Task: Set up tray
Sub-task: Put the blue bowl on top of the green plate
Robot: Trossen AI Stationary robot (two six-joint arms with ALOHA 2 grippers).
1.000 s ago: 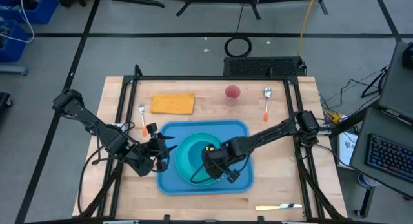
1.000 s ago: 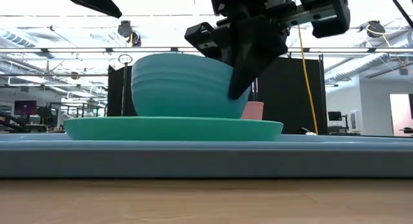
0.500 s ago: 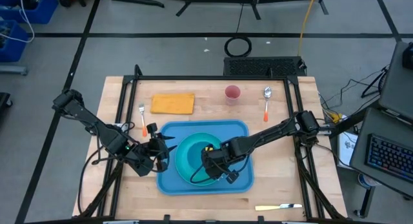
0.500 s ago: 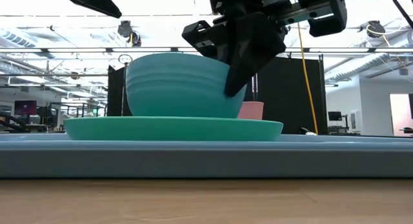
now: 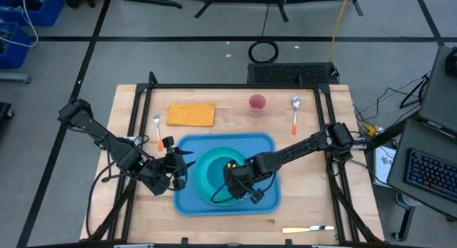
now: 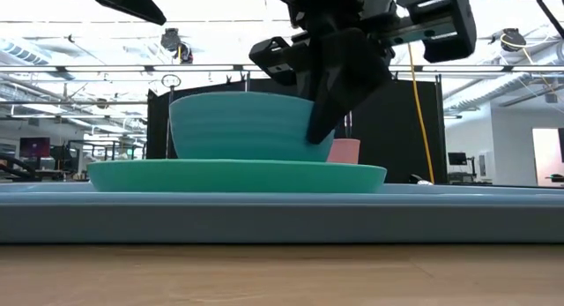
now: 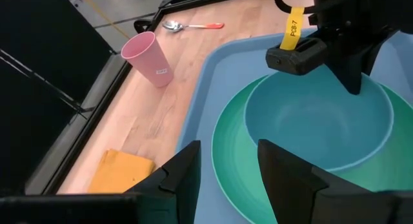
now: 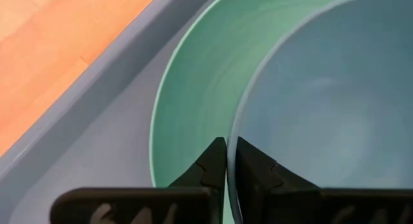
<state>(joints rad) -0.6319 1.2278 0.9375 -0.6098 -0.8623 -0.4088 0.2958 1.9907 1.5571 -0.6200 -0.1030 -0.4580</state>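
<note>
- On the near half of the table lies the tray (image 5: 187,199), its long axis running from the left arm's side to the right arm's side; the teal plate (image 5: 202,185) is seated in its middle and the teal bowl (image 5: 223,171) rests on the plate.
- At the bowl's rim the right gripper (image 8: 226,161) is found — its fingers are drawn to a narrow slit with the thin wall of the bowl between them, so the bowl is judged to be pinched at the rim, on the side toward the right arm.
- From that gripper the bowl's body lies toward the left arm, while the bowl's underside is seen in the low view sitting level on the plate; a release straight upward is judged to be what the coming move turns on.
- Just beside the tray's left edge the left gripper (image 5: 176,171) is held, its fingers partly apart and nothing between them — the nearer arm for the things on that side.
- Farther back, the fork (image 5: 157,131), the orange napkin (image 5: 191,114), the pink cup (image 5: 257,103) and the spoon (image 5: 295,112) are left on the bare wood beyond the tray.
</note>
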